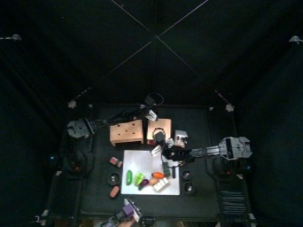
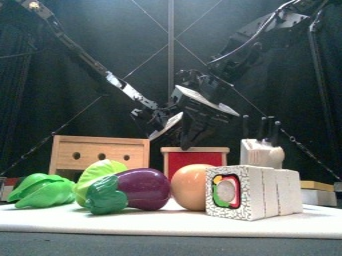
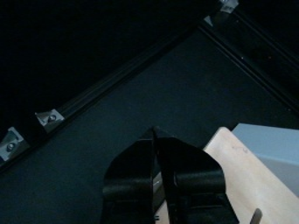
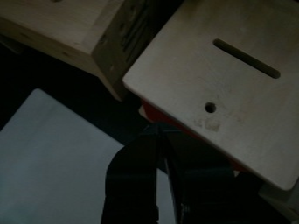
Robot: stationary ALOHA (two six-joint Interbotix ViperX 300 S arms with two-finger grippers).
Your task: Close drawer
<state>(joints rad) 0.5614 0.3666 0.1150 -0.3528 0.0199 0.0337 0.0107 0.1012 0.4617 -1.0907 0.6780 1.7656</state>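
Note:
A light wooden drawer unit (image 1: 127, 132) stands at the table's back middle; in the front view it (image 2: 98, 155) shows three dark holes. A red-faced drawer box (image 2: 195, 160) stands right of it. In the right wrist view a wooden panel (image 4: 222, 79) with a slot and a small hole lies over a red edge (image 4: 152, 114), beside the unit (image 4: 87, 35). My right gripper (image 4: 159, 171) is shut and empty, just short of that red edge; it also shows in the front view (image 2: 201, 128). My left gripper (image 3: 163, 171) is shut and empty, over the table just behind the red-faced box, and shows in the front view (image 2: 163, 126).
A white board (image 1: 140, 162) lies in front of the unit with toy food: a green leafy piece (image 2: 43, 189), an aubergine (image 2: 134, 188), an orange fruit (image 2: 195, 186) and a sushi roll (image 2: 257, 192). A knife block (image 2: 262, 153) stands at the right.

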